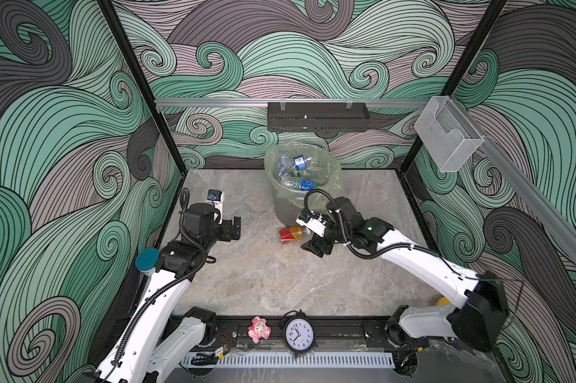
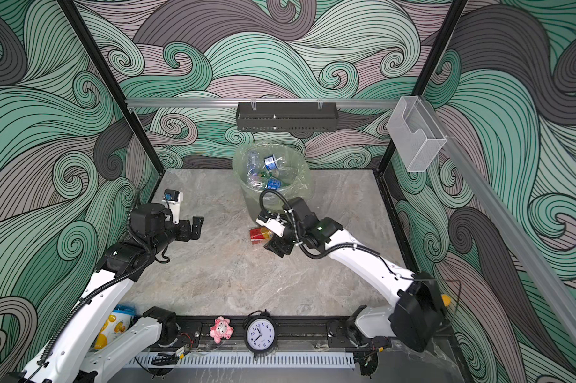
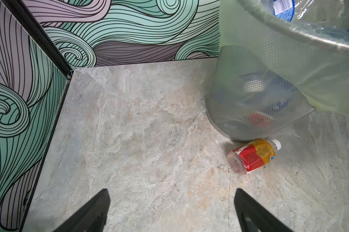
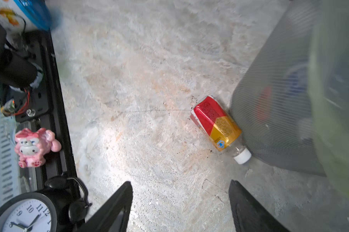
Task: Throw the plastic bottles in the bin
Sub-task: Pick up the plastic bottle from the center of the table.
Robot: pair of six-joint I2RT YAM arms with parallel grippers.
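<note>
Finds the left gripper (image 1: pixel 234 228) held above the stone floor (image 1: pixel 263 282) on the left side of the cell, forearm folded back over a raised, sharply bent elbow, wrist roughly level and pointing toward the middle. Shows both of its fingers (image 3: pixel 93 209) spread wide in the left wrist view, with nothing but bare floor between them. Finds the right gripper (image 1: pixel 316 247) reached far forward from the near right corner, upper arm folded back to a raised, bent elbow, wrist dipped toward the floor just beside the red-orange labelled bottle (image 1: pixel 290 234). Shows these jaws apart too, empty, with the bottle ahead of them and untouched. Places that bottle on its side on the floor, white cap toward the right arm, body lying against the foot of the bin (image 1: pixel 281 209). Puts the bin upright at the back centre, lined with a pale green bag (image 1: pixel 333 175), and the other plastic bottles (image 1: pixel 300 172) heaped inside it.
</note>
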